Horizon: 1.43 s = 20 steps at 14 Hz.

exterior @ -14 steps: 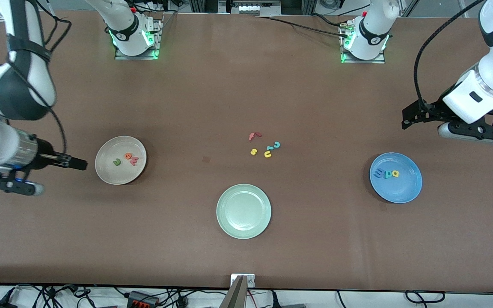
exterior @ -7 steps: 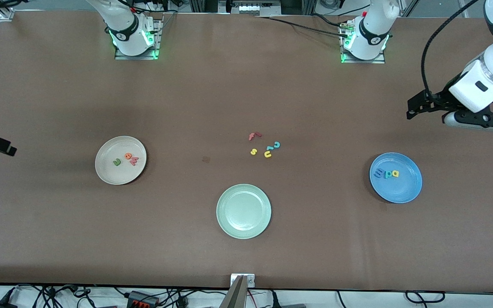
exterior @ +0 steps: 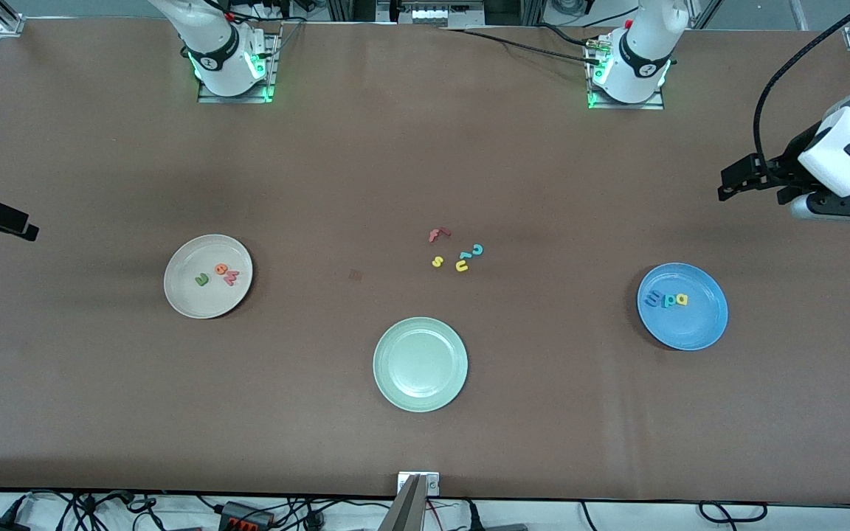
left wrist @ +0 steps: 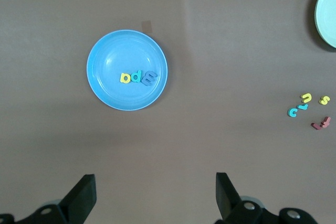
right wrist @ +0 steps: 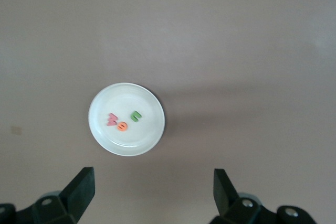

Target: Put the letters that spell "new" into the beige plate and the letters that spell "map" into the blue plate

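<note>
The green n (exterior: 202, 279), orange e (exterior: 221, 268) and salmon-red w (exterior: 232, 277) lie in the beige plate (exterior: 183, 295); the blue m (exterior: 651, 298), teal p (exterior: 667, 299) and yellow a (exterior: 681, 299) lie in the blue plate (exterior: 698, 332). Each plate sits toward its own arm's end of the surface. The left pincer (left wrist: 155, 195) and right pincer (right wrist: 154, 191) hang wide open and empty above the surface, each at its own end.

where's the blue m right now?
The blue m lies in the blue plate toward the left arm's end of the table, in a row beside the teal p and yellow a; the left wrist view shows it too.
</note>
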Each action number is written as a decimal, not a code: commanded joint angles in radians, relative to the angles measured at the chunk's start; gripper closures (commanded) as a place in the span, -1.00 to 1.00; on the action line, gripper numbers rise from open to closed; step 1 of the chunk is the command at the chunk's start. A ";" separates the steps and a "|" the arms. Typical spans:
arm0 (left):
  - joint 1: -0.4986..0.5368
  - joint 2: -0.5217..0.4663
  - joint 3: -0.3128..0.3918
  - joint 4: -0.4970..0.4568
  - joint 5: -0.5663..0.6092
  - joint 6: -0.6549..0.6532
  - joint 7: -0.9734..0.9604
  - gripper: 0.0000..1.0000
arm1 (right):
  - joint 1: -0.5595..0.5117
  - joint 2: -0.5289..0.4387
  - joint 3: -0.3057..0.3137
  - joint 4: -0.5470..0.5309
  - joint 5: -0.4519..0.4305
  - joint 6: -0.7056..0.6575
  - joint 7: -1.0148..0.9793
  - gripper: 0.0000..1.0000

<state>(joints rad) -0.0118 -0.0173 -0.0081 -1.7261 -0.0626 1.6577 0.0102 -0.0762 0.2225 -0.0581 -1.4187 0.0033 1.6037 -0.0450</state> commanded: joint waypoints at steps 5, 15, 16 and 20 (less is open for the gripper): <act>0.001 0.010 -0.023 0.005 0.038 0.054 0.020 -1.00 | 0.003 -0.233 0.011 -0.312 -0.039 0.107 -0.010 -1.00; 0.013 0.030 -0.029 0.008 0.073 0.059 0.142 -1.00 | 0.001 -0.230 0.014 -0.299 -0.029 0.088 0.001 -1.00; 0.012 0.028 -0.030 0.010 0.073 0.059 0.133 -1.00 | -0.002 -0.229 0.012 -0.299 -0.029 0.085 0.001 -1.00; 0.013 0.017 -0.032 0.002 0.073 0.070 0.119 -1.00 | -0.007 -0.227 0.006 -0.299 -0.029 0.085 -0.007 -1.00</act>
<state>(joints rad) -0.0050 0.0183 -0.0331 -1.7227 -0.0025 1.7307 0.1230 -0.0758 0.0097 -0.0509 -1.7005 -0.0255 1.6809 -0.0450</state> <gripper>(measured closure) 0.000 0.000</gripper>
